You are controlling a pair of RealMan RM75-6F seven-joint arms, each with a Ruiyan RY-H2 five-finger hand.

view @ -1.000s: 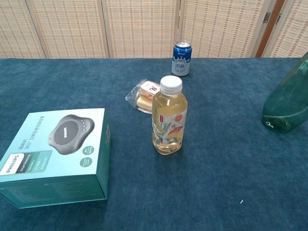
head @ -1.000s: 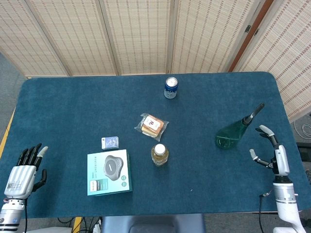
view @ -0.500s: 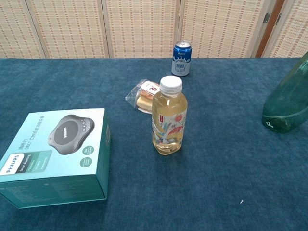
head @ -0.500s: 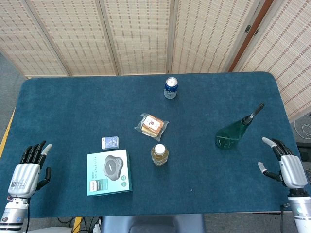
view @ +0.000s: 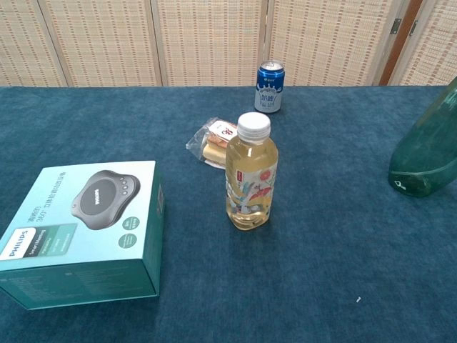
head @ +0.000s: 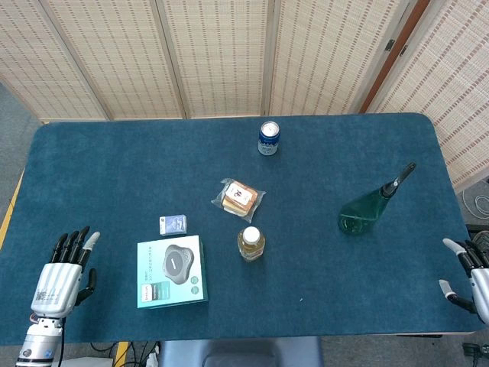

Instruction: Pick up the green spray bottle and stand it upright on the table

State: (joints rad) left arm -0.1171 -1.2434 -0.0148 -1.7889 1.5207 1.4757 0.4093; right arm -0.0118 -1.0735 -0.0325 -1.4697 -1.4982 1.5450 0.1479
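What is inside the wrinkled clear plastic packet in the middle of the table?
The clear plastic packet holds tan, bread-like pieces under a white label with red print. What exactly the food is, and whatever lies beneath the pieces, stays covered.

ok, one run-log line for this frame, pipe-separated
green spray bottle: standing on table, untouched | right hand: open, at table's right edge, apart from bottle | left hand: open, front-left edge, holds nothing
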